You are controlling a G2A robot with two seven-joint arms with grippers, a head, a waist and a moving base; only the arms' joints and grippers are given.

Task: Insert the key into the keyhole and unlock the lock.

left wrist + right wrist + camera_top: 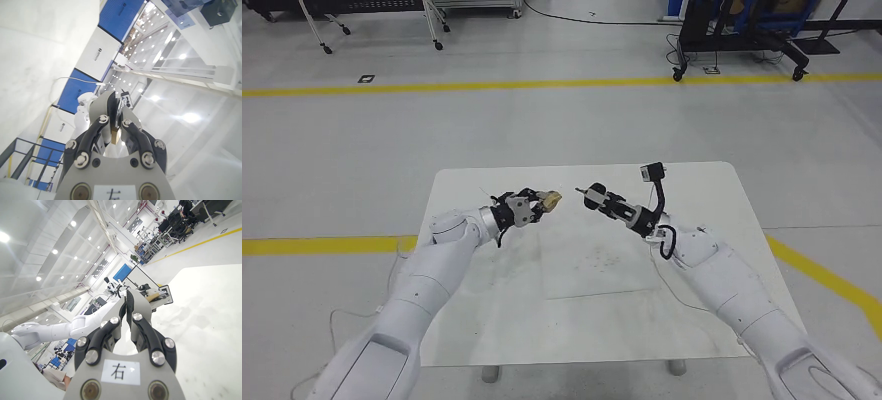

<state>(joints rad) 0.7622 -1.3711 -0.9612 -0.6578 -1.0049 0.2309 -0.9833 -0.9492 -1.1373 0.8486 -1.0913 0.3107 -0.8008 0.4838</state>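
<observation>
- Left gripper (538, 207) is up above the tabletop (582, 320), jaws clamped on the brass lock (551, 200)
- Right gripper (591, 193) faces it, jaws closed on the key (580, 188), thin tip poking out toward the lock
- Key and lock near each other, not touching, both in the air over the tabletop's far half

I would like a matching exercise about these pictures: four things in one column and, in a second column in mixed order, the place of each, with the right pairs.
Things
1. lock
2. key
3. table
4. yellow line

Places
a. on the floor
b. held in the right gripper
c. beneath the lock and key
d. held in the left gripper

Pairs: 1-d, 2-b, 3-c, 4-a
</observation>
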